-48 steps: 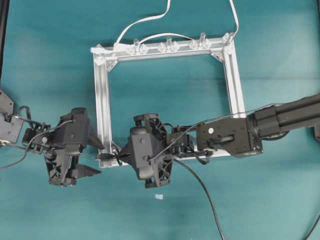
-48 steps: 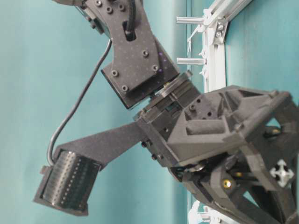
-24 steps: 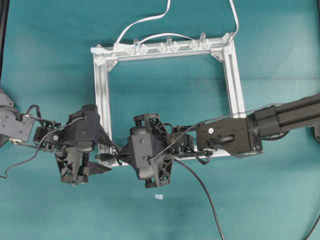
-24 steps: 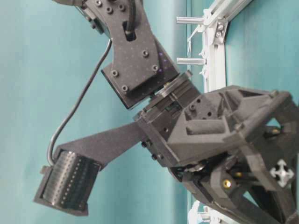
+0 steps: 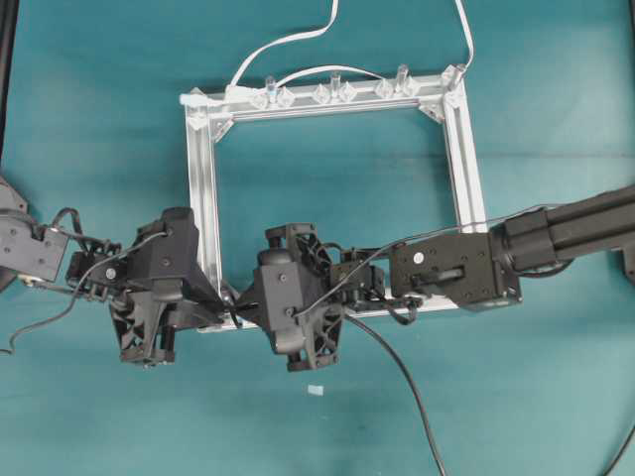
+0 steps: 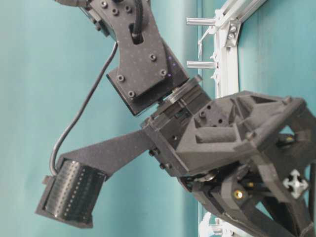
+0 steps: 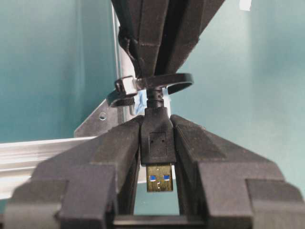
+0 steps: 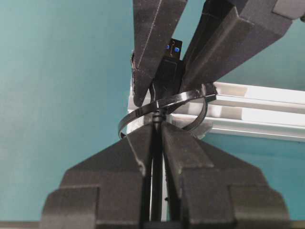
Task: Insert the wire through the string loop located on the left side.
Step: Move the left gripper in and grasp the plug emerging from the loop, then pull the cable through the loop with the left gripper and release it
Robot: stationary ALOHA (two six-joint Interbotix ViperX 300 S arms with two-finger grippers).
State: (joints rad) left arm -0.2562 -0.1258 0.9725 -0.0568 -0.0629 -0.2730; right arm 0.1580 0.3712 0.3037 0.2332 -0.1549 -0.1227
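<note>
Black wire (image 7: pixel 157 138) pokes through the string loop (image 8: pixel 162 110) at our frame's corner. Our left claw (image 7: pixel 157 143) pinches its plug; our right claw (image 8: pixel 157 143) pinches the cord. Pulling through is left.

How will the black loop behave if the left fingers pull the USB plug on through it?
The loop looks thin and springy, so it probably flexes rather than resists. The USB plug looks rigid, pinched squarely between the left fingers, so slipping seems unlikely. The trailing wire curves loosely, probably following easily.
</note>
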